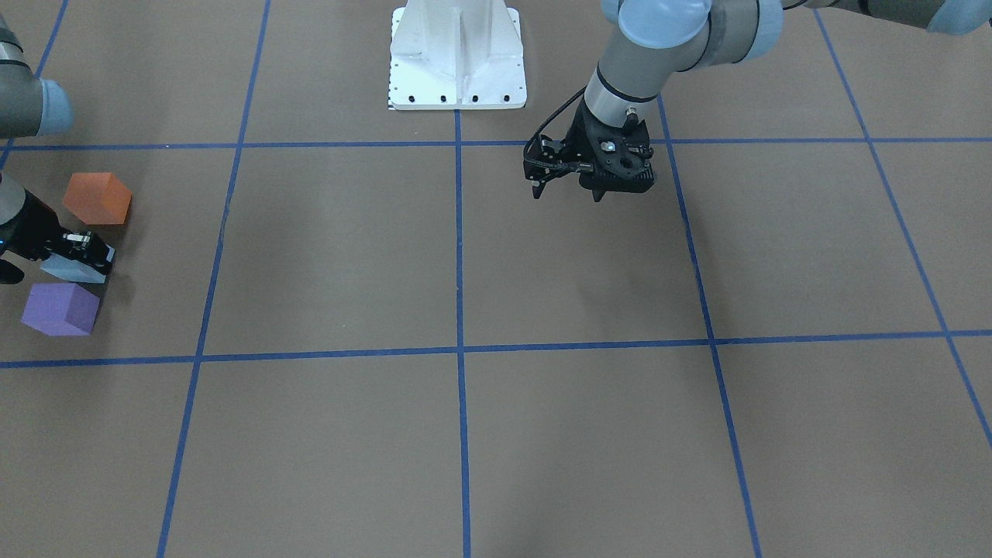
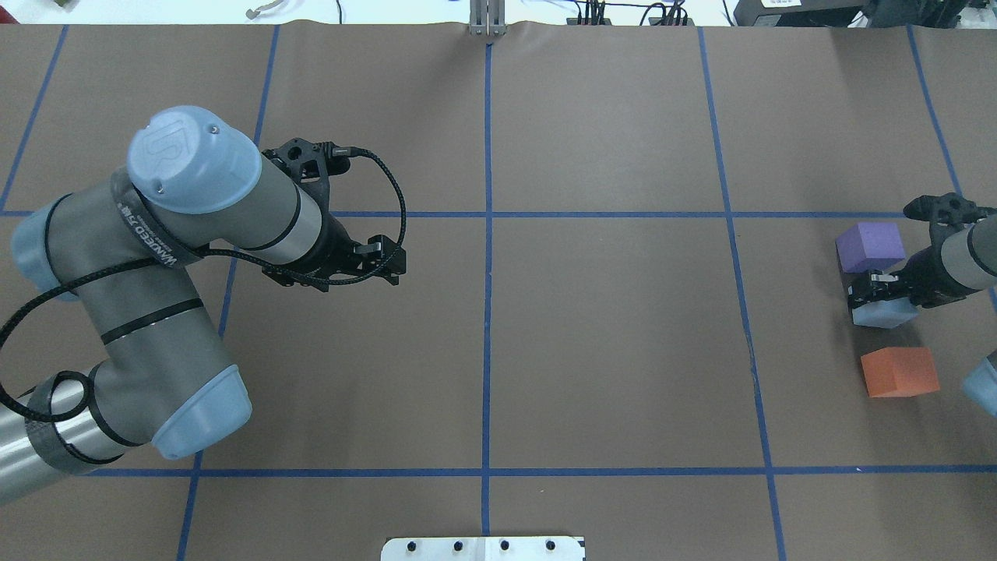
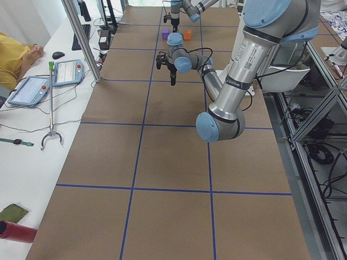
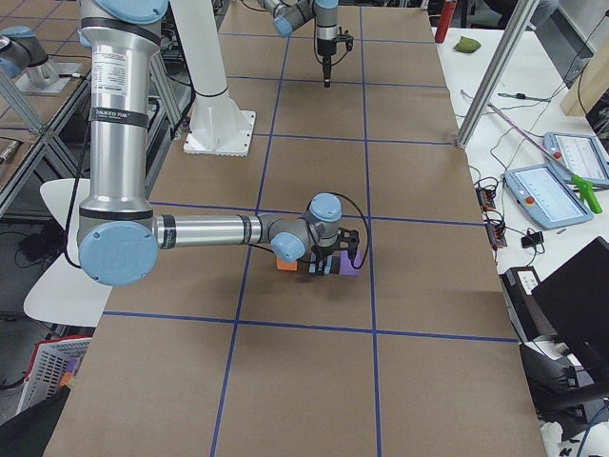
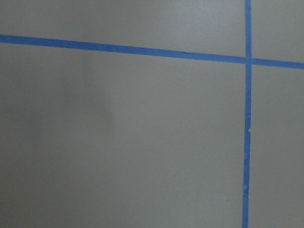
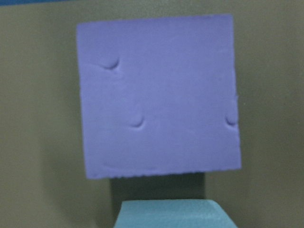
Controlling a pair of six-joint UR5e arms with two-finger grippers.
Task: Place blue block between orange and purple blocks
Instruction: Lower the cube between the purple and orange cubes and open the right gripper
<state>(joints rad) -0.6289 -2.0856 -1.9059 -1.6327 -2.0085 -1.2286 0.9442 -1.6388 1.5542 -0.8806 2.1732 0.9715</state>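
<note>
**A:** Just beside the purple foam block (image 2: 871, 245), on the side facing the orange one, sits the blue foam block (image 2: 884, 315). The right gripper (image 2: 871, 290) is opening around it. Is it down on the paper yet?

**B:** I cannot tell. The wrist view shows only a shadowed strip between the blue block's top edge and the purple block, so they are apart, though not by much.

**A:** Then that is my worry. Whether or not the blue block is down yet, light foam could tip or bounce against the purple block.

**B:** An opening finger could also nudge the purple block itself, since it is so close. Foam may also cling to a pad and drag along when the arm lifts.

**A:** What lies farther from the purple block?

**B:** The orange foam block (image 2: 900, 372), past the blue one and clearly separate from it. A skewed release might leave the blue block off-centre between the two.

**A:** And well away from the purple block?

**B:** The left gripper (image 1: 566, 192) hangs over bare table with its fingers spread and nothing in them. I'd say it poses no risk.
</note>
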